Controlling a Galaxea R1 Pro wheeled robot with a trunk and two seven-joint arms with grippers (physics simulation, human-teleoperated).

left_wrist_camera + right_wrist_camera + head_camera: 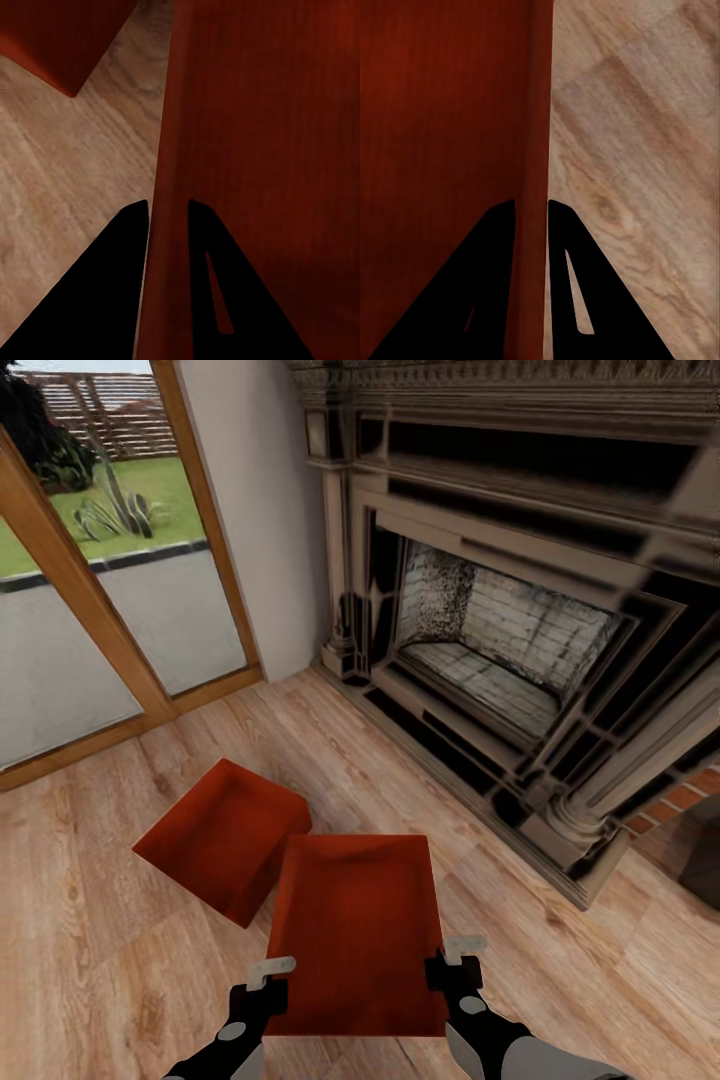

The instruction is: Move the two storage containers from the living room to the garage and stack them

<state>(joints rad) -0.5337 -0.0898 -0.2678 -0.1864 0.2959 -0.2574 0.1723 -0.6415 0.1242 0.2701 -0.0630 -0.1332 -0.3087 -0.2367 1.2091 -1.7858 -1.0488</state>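
Head view, living room. Two red-orange open-topped bins are in front of a dark ornate fireplace, the farther on the light wood plank floor, the nearer held up off it between the two grippers. The nearer bin is directly ahead of the robot, its long sides running away from the camera. The farther bin sits ahead and to the left of it, turned at an angle; one of its corners comes close to the nearer bin's far left corner, though contact cannot be judged. Wood-framed glass doors fill the upper left, with lawn and plants beyond. Red brick shows at the right of the fireplace base.

The left gripper is at the nearer bin's left wall, near the corner closest to the robot; the right gripper is at the matching spot on the right wall.

Left wrist view. The two dark fingers straddle the thin left wall of the nearer bin, one outside over the floor and one inside; they appear clamped on the wall. The farther bin shows beyond.

Right wrist view. The fingers straddle the right wall of the nearer bin in the same way, pressed to it from both sides, with the plank floor on the outer side.
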